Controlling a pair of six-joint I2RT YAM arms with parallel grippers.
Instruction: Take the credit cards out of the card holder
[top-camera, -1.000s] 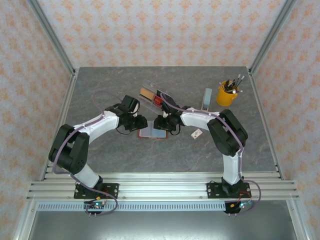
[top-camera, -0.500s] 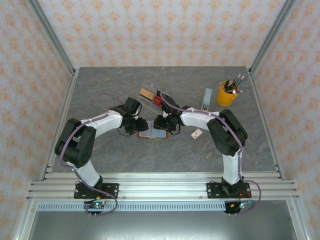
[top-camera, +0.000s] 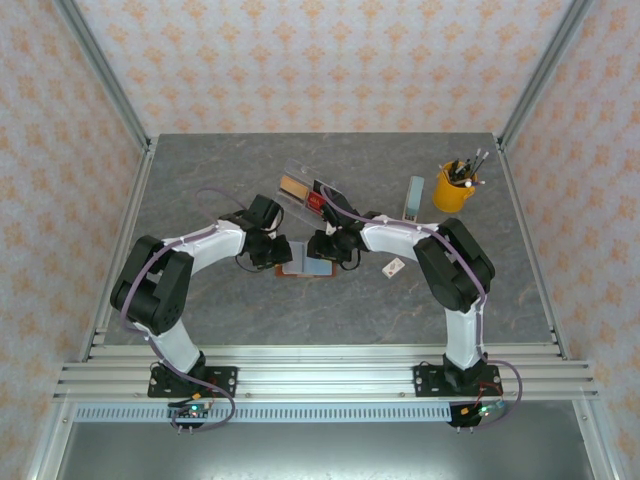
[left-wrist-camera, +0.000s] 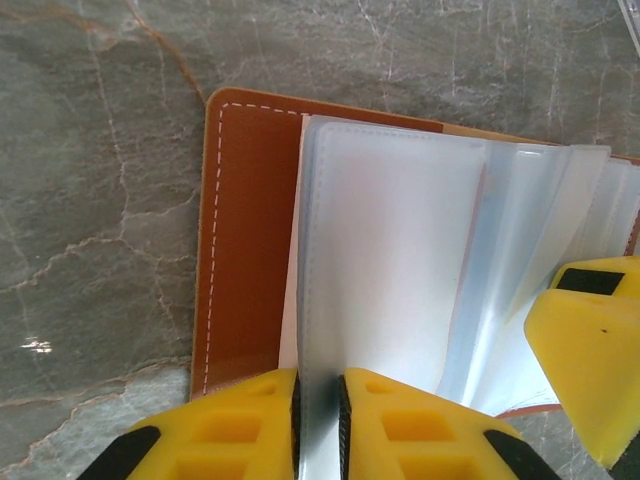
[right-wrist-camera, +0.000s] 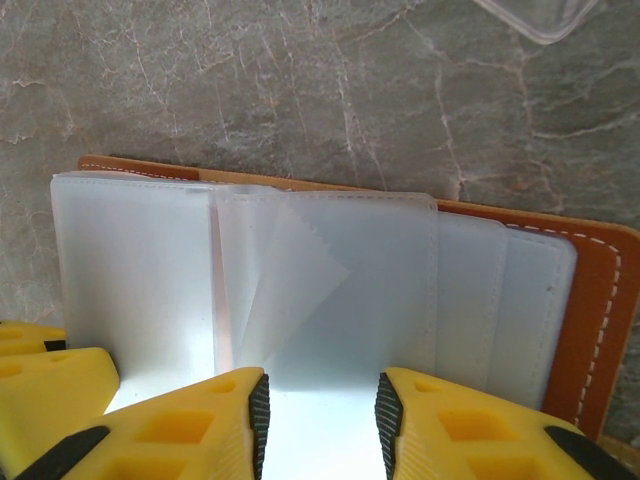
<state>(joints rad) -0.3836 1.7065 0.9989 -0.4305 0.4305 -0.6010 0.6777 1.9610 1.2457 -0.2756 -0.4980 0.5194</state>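
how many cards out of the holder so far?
3, all at the clear tray behind the card holder: tan card, red card, black card. More may be hidden inside it.

even, soft light across my overhead view; in my right wrist view, glare whitens the card holder (right-wrist-camera: 330, 290) pockets.

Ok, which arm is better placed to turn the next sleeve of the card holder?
Left, likely: the left claw is closing on a clear sleeve of the card holder at its edge, while the right claw stands open.
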